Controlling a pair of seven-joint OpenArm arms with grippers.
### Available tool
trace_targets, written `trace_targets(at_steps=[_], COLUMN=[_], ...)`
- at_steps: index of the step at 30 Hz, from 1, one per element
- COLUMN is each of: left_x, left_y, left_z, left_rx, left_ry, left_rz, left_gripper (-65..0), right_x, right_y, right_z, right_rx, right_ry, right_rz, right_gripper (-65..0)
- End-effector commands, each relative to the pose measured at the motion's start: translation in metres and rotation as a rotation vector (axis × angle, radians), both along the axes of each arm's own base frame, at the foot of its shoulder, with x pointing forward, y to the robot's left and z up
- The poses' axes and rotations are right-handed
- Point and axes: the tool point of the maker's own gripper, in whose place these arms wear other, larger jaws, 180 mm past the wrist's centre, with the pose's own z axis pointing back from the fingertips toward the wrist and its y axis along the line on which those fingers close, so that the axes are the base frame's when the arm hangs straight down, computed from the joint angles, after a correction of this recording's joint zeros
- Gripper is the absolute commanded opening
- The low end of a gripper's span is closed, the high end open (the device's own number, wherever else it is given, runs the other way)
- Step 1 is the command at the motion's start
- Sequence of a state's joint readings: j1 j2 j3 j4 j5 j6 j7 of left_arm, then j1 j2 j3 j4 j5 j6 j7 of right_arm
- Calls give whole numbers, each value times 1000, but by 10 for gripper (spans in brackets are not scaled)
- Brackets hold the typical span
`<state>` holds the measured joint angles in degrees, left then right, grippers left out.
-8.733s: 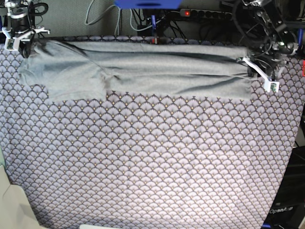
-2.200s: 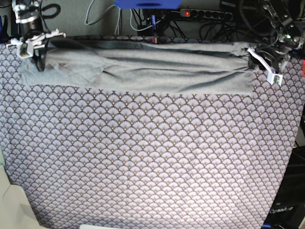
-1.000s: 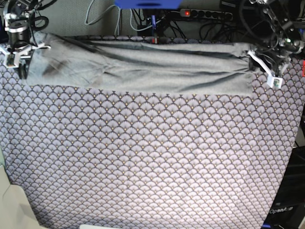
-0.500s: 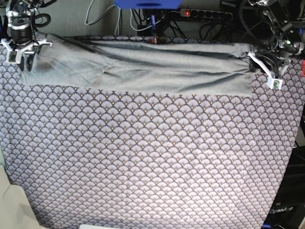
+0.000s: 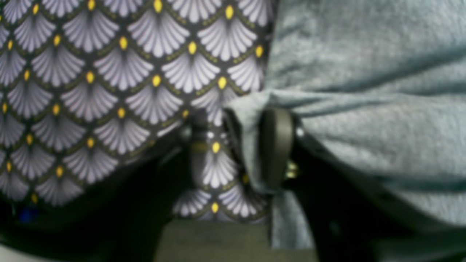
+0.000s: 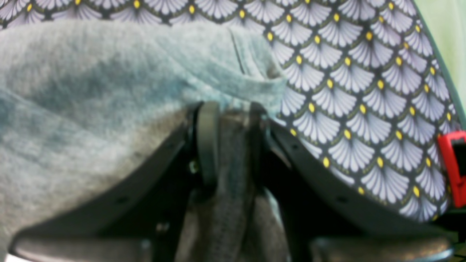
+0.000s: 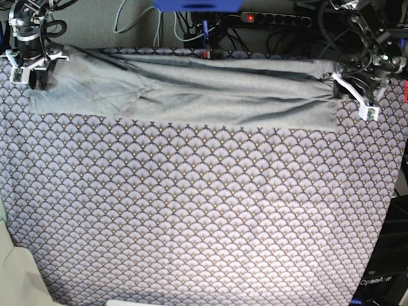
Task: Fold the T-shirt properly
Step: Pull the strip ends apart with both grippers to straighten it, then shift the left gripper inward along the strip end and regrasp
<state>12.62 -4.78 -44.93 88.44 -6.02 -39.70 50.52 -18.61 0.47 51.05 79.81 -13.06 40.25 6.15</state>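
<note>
T-shirt (image 7: 191,89) cloth sits between the pads of both pincers. The right gripper (image 6: 227,120) grasps a bunched grey edge, with the rest of the shirt spreading away to its one side and the fan-scale patterned cloth (image 6: 364,91) to the other. The left gripper (image 5: 240,145) has a fold of hem against one pad, though the jaws stand partly apart, so whether it truly grips I cannot tell. Outward from both, the shirt lies as a long band between them along the far edge of the table. To fold well, I judge both ends should lift together, kept taut and level. Each arm (image 7: 29,38) reaches down steeply at its own corner.
</note>
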Motion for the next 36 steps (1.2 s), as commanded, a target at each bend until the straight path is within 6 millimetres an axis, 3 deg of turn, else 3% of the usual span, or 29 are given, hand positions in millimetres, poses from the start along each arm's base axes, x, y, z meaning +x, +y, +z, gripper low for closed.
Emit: trace_targets(at_steps=[1,4,6,25,30,36], left_x=[-12,-14,-13,-5,-16,-5], left_y=[-5,-13,-13,-56,-53,-45], left_z=[-11,-13,-12,-21,-25,-1], left_rx=[3,-13,-13,-116,-105,-43], left_ry=[70,69,68,45,117,63], left_rz=[-8,-5,-5,8,5,-10], left_gripper=[-338,-218,-196,-197,-197,-197], right_x=[5,5,5,4,4,5], right_y=[-7,-7,-7,-5,-4,-4], right_z=[13,13,13,12,11,11], right_rx=[-23,-23,-23,-19,-16,-14], right_ry=[-45,-45,-45,-43,-43,-46], right_rz=[-1,1,1,1,0,-1], right_gripper=[-490,-490,-490,-490,-490,-490])
